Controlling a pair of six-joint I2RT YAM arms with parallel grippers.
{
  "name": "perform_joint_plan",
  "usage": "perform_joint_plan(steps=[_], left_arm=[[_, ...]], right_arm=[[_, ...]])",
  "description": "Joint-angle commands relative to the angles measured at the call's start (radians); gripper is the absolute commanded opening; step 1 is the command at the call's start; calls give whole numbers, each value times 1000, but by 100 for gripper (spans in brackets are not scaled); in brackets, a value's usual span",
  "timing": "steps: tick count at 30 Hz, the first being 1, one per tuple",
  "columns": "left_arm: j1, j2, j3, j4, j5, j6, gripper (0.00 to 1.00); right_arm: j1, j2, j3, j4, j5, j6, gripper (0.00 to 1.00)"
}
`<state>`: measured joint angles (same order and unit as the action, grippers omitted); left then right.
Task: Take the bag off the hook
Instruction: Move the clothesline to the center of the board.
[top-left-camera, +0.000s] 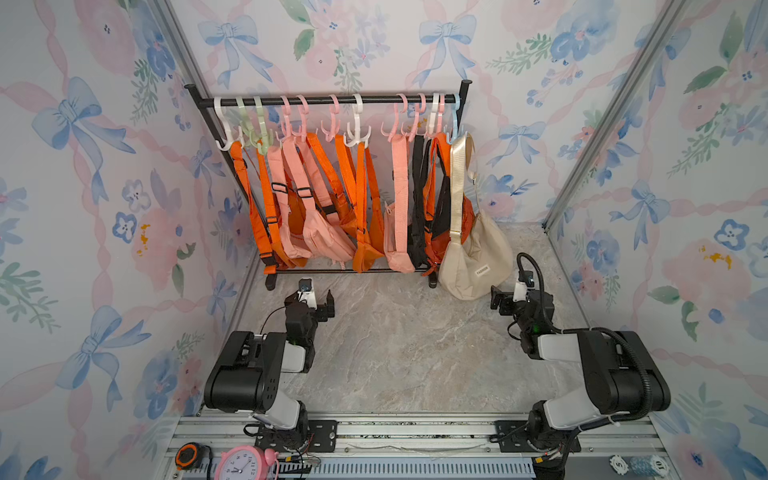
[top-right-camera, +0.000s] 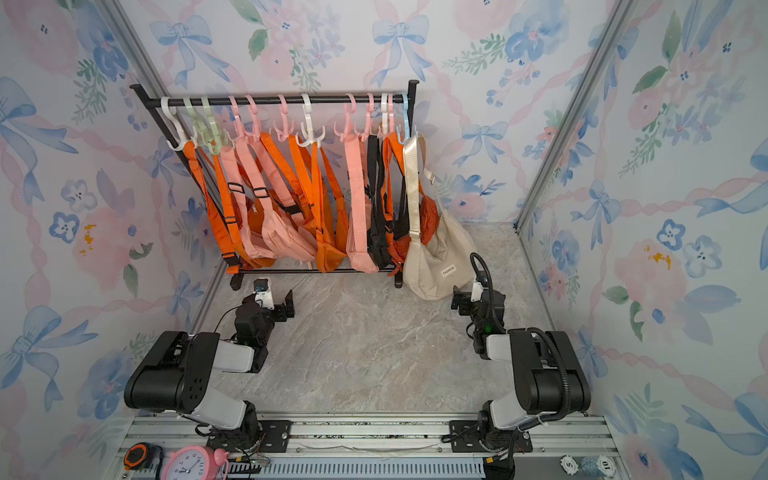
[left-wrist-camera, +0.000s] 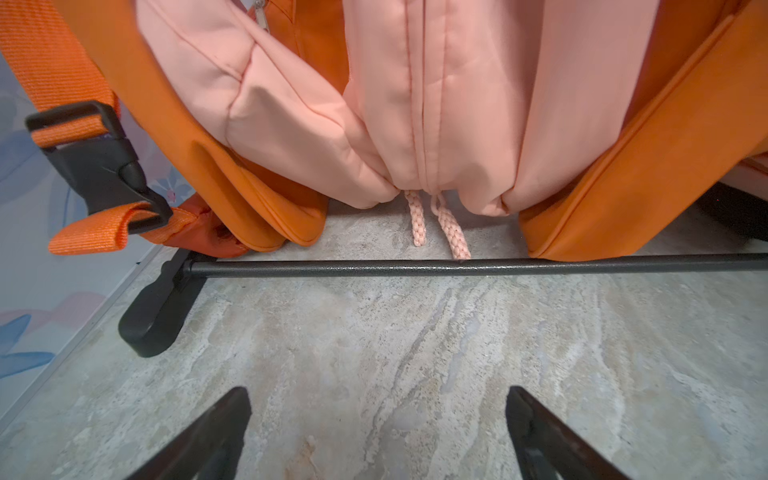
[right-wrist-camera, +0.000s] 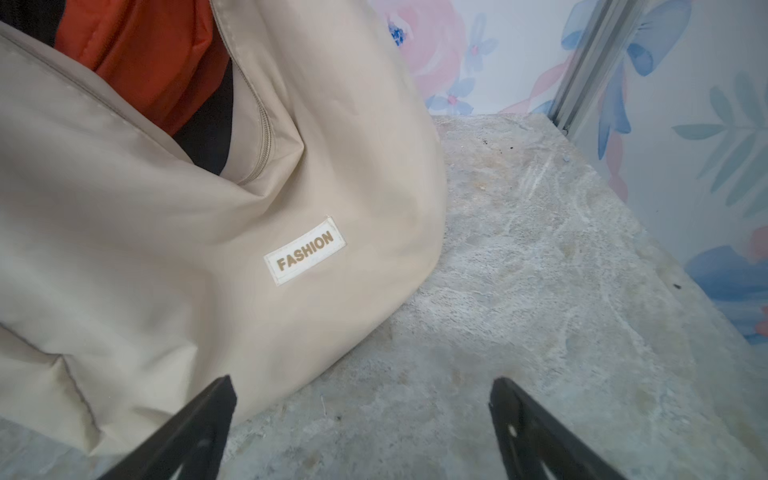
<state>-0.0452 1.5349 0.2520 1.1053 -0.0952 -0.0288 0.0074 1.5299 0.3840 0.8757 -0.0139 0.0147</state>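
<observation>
A beige shoulder bag (top-left-camera: 478, 257) (top-right-camera: 436, 266) with a "FASHION" label hangs by its cream strap (top-left-camera: 459, 183) from a light blue hook (top-left-camera: 456, 120) at the right end of the black rack rail (top-left-camera: 324, 99). Its bottom rests near the marble floor. My right gripper (top-left-camera: 511, 297) (right-wrist-camera: 362, 381) stands open low beside the bag (right-wrist-camera: 208, 249), one finger (right-wrist-camera: 208, 415) close to the bag's lower edge and only floor between the jaws. My left gripper (top-left-camera: 311, 297) (left-wrist-camera: 378, 395) is open and empty in front of the rack's left half, facing pink and orange bags.
Several orange bags (top-left-camera: 365, 249), pink bags (left-wrist-camera: 415, 104) and a black one hang from other hooks. The rack's lower bar (left-wrist-camera: 457, 268) and foot (left-wrist-camera: 153, 316) lie just ahead of the left gripper. Floral walls close in on three sides. A pink clock (top-left-camera: 245, 463) and tape measure (top-left-camera: 189, 455) sit on the front rail.
</observation>
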Motion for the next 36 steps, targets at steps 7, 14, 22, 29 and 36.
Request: perform_joint_plan(steps=[7,14,22,29,36], left_arm=[[8,10,13,18,15,13,98],[13,10,13,17,15,7,98],[13,11,16,14,15,7,98],[10,13,18,12,10,8,98],[7,13,18,10,2,10,98]], right_arm=[[6,10,18,-5,15,-12,97],[50,10,23,-14,141,-24,97],[54,5,29,-30,179,-15,97],[55,4,26,-28,182,-16,97],[59,4,23,-22,190,-17,97]])
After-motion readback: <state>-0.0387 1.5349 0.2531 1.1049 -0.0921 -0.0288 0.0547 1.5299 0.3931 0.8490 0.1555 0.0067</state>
